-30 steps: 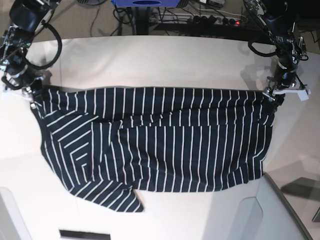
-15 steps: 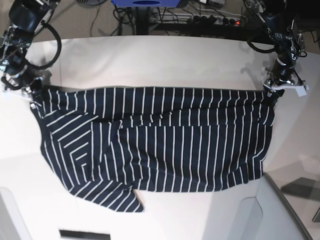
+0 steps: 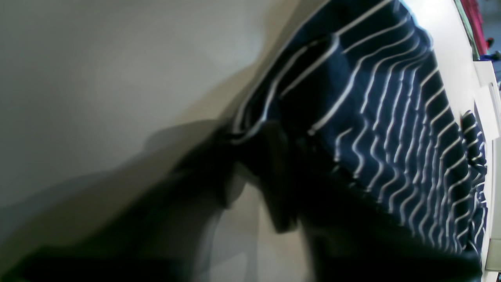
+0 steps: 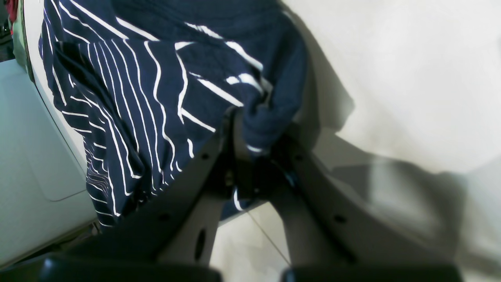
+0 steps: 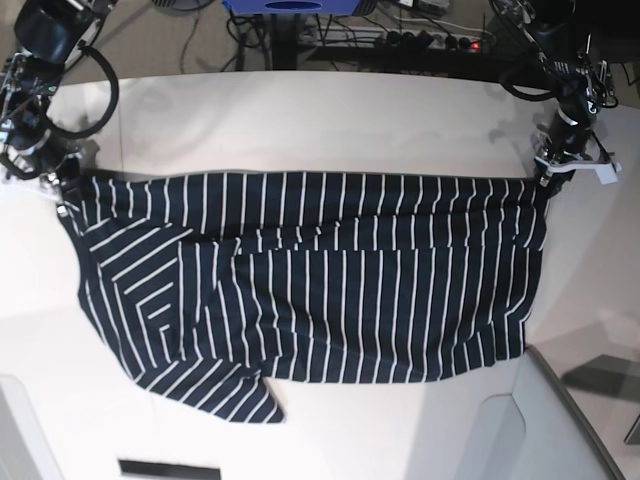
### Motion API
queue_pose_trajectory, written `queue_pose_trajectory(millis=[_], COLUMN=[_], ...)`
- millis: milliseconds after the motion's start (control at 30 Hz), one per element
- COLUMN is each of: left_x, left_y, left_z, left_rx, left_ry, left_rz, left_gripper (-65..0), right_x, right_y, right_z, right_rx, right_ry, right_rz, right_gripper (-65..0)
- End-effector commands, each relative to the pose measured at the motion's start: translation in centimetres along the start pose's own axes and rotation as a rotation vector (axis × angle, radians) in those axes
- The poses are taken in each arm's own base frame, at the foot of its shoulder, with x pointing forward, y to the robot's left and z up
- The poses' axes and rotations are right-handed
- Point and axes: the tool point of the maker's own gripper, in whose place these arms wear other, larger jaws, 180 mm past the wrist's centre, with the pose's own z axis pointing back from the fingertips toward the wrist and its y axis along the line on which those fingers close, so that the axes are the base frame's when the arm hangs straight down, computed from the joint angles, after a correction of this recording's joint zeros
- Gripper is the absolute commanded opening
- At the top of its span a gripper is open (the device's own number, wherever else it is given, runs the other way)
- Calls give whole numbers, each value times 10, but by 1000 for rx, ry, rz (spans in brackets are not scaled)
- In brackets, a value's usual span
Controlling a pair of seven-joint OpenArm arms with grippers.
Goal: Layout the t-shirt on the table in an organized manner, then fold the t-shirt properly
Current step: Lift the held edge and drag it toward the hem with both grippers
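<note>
The white table (image 5: 300,110) fills most of the base view, and the t-shirt (image 5: 330,280) lies spread across its middle with its long axis running left to right, a sleeve splaying toward the lower left. The right tool (image 5: 62,185), at the upper left, is clamped on the shirt's top left corner; the left tool (image 5: 545,182), at the upper right, is closing on the top right corner

black jointed arms (image 5: 45,40), looped black cables, dark perforated fingers (image 4: 203,219)
</note>
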Motion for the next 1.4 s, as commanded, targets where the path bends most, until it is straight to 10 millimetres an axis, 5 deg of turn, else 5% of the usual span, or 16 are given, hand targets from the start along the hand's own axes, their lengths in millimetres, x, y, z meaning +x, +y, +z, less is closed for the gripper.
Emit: queue_pose_trajectory(millis=[0,300,533,767,1033,1367], left_x=[-50,-46,-8,22,50,116], left_y=[28,27,18,-4,-70,-121], left_z=[9,8,23,26,0,-16], left_rx=[123,120,115,90,-13,-48], left_ry=[210,206,155,122,87,-11], left_rz=[-31,-38,-160,-235,-329,-303], left_gripper=[-650,-650,-650,-650,-650,-650], right_x=[6,4,2,6,18,71], right_y=[-6,-6,1,41,88,157], right_z=[2,2,5,18,16,17], right_rx=[-34,-36,-22,50,133,211], right_ry=[-9,-3,28,57,81,4], right_rz=[13,16,36,113,153,283], right_gripper=[-650,-650,-650,-650,-650,-650])
